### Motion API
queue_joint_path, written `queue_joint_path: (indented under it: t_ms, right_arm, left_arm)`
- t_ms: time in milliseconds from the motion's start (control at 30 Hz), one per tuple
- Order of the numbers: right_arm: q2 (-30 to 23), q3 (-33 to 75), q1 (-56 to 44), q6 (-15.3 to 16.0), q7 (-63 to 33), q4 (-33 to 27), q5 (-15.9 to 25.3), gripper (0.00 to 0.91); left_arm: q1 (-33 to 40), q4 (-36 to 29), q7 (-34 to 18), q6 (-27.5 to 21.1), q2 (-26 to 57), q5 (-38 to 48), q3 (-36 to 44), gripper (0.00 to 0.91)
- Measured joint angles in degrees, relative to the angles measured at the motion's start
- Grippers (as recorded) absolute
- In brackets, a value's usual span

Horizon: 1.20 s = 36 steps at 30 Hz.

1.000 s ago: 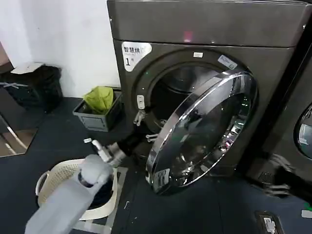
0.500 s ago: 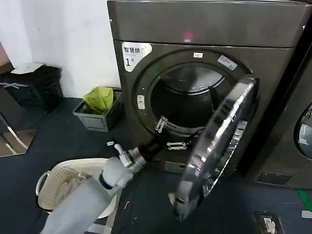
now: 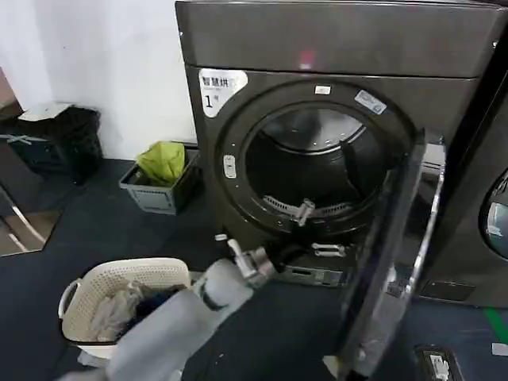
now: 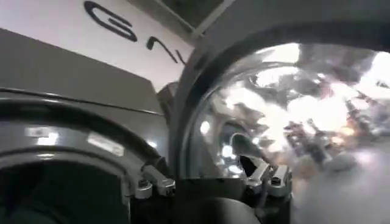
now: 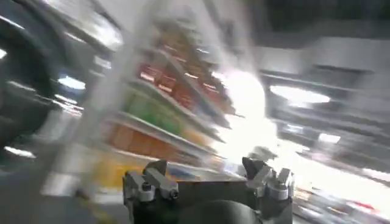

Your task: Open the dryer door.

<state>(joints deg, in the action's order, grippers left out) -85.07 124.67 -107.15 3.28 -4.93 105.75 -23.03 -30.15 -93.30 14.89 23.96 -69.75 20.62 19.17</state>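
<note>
the dryer (image 3: pixel 333 48), a dark grey-brown front loader with a white sticker (image 3: pixel 221 86) marked "1" and a small red light (image 3: pixel 305 58) on its top panel, stands against the white wall (image 3: pixel 95 55). the dryer door (image 3: pixel 397 262) is swung well out on its right-hand hinge, so that in the head view it shows nearly edge-on, its chrome rim running from beside the porthole down toward the floor. the round opening (image 3: pixel 313 178) is fully exposed, with the dark drum behind it.

the left arm reaches forward from the lower left, and the left end effector (image 3: pixel 317 230) sits low in front of the opening, close to the inner face of the door. its two fingers are spread apart and hold nothing. in the left wrist view the same end effector (image 4: pixel 207 182) shows its finger bases on either side, with the door's shiny rim and glass (image 4: pixel 292 122) just ahead and the dryer front (image 4: pixel 67 122) to one side.

in the right wrist view the right end effector (image 5: pixel 207 182) has its fingers (image 5: pixel 149 182) set apart, gripping nothing, before a heavily blurred background.

on the dark floor (image 3: pixel 103 230) to the left stand a cream laundry basket (image 3: pixel 79 294) with clothes in it, a grey bin (image 3: pixel 159 190) holding a green bag (image 3: pixel 161 161), and a black crate (image 3: pixel 55 139) by the wall. a part of a neighbouring machine (image 3: pixel 488 214) shows at the right edge.
</note>
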Motion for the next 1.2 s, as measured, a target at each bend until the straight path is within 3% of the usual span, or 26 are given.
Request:
queue_joint_path:
  t_ms: [200, 433, 900, 1200]
  right_arm:
    - [-2.2, 3.8, 0.1, 4.2, -8.6, -0.4, 3.4, 0.907]
    - [-3.8, 7.1, -1.2, 4.2, -11.4, -2.1, 5.4, 0.907]
    - [-7.0, 8.3, -1.6, 3.8, -12.2, 0.8, 4.8, 0.907]
    - [-7.1, 8.6, -1.9, 4.0, -13.0, 1.5, 4.7, 0.907]
  left_arm:
    - [1.2, 2.4, 0.1, -0.2, -3.9, -0.7, 3.4, 0.907]
    - [2.7, 5.9, -0.7, -1.0, -8.4, -1.2, 6.6, 0.907]
    - [6.7, 15.9, -0.7, -2.0, -18.2, -1.3, 9.2, 0.907]
    - [8.2, 19.2, -1.4, -5.2, -21.8, -1.5, 10.1, 0.907]
